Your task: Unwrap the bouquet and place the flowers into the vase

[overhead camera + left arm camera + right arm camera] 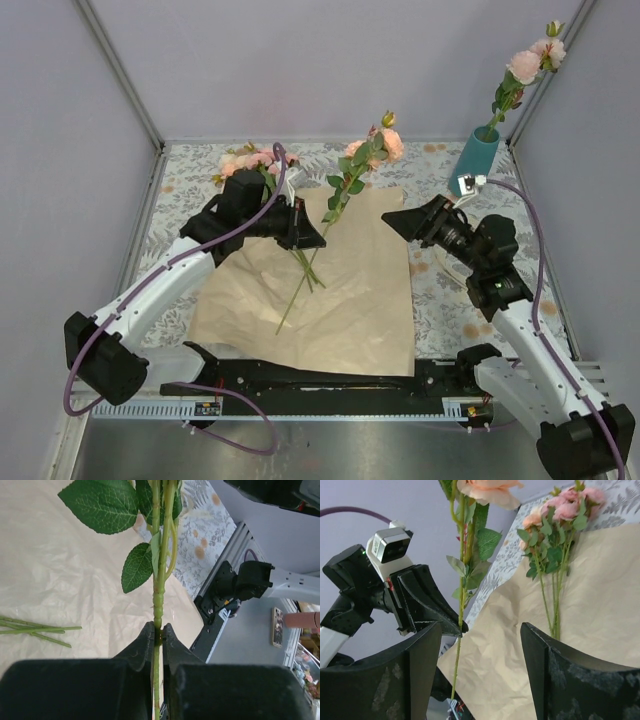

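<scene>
The kraft paper of the bouquet lies spread flat on the table. My left gripper is shut on the stem of one peach rose and holds it tilted above the paper. In the left wrist view the jaws pinch that thin green stem below its leaves. My right gripper stands open just to the right of this flower, with nothing between its fingers. More flowers lie on the paper's far left corner. The teal vase stands at the back right with one pink rose in it.
A floral-patterned tablecloth covers the table around the paper. Grey walls close in the back and both sides. The arms' black base rail runs along the near edge. The stems of the flowers lying on the paper reach out beneath my left gripper.
</scene>
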### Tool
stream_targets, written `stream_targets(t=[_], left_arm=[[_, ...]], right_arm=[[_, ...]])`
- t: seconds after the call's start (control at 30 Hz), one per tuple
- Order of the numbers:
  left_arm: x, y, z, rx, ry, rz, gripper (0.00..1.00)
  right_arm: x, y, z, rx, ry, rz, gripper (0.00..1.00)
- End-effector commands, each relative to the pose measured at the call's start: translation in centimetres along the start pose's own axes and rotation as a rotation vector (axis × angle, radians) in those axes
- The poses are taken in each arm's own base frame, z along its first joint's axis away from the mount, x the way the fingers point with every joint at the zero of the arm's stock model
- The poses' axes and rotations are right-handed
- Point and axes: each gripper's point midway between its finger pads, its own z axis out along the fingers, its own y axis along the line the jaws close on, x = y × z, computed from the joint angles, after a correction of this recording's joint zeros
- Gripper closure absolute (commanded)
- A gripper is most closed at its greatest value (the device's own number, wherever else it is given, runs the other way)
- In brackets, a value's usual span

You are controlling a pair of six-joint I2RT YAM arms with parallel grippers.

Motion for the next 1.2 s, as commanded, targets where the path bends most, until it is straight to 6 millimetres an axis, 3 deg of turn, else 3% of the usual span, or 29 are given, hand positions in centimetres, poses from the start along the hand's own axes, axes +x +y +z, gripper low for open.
stream_targets(t=[0.0,0.33,0.77,1.0,1.17], left_arm=[[0.3,-1.4,0.1,0.108,-0.002,0.053,1.0],[0.8,-1.2,0.8,0.11,0.019,0.017,1.0],[1.0,-1.0,0.9,0.098,0.036,-0.007,1.0],[1.0,-1.4,0.5,0.111,0.028,-0.001,1.0],[0.7,-1.7,0.3,0.117,0.019,0.005,1.0]], right_arm=[[0.2,3.1,1.4,-0.143,-0.009,-0.009,0.27],[3.1,2.2,6.9,-0.119,0.097,0.027,0.34],[4.2,4.1,10.1,-0.196,0.144,0.028,0.39],[4.0,2.6,11.3,-0.095,0.105,0.058,0.57],[2.5,2.5,11.1,-0.064,0.032,0.045,0.84]])
